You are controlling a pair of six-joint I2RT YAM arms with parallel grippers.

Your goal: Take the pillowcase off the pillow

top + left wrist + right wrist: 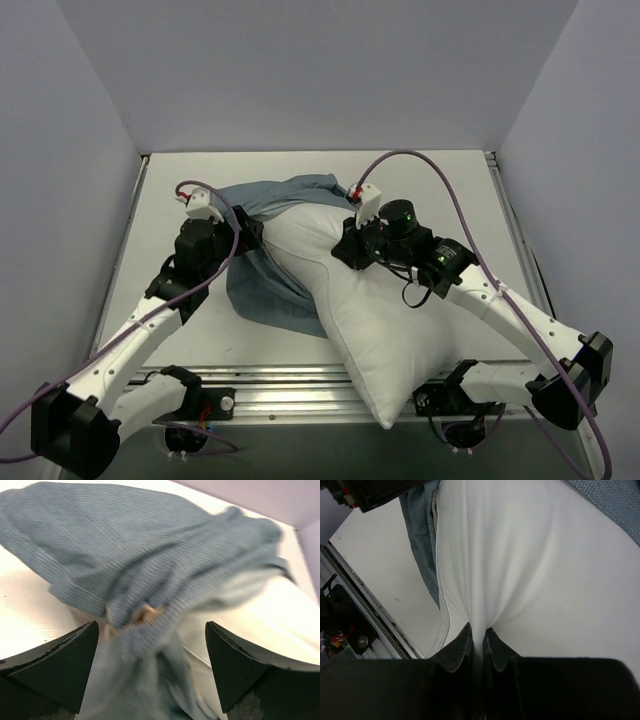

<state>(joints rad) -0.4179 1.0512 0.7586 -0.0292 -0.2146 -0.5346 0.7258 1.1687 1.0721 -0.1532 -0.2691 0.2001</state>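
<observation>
The smooth white table [420,180] fills the middle of the top view. The plump white pillow [390,330] lies from centre to bottom edge, its lower corner over the ribbed metal rail [290,385]. The crumpled, finely ribbed blue pillowcase [265,290] bunches around its upper-left end. The right gripper [477,632] pinches a fold of pillow cloth. The left gripper [151,630] stands wide, with blue fabric loose between its fingers.

White pillow [390,330] far end inside bunched blue pillowcase [268,292]
</observation>
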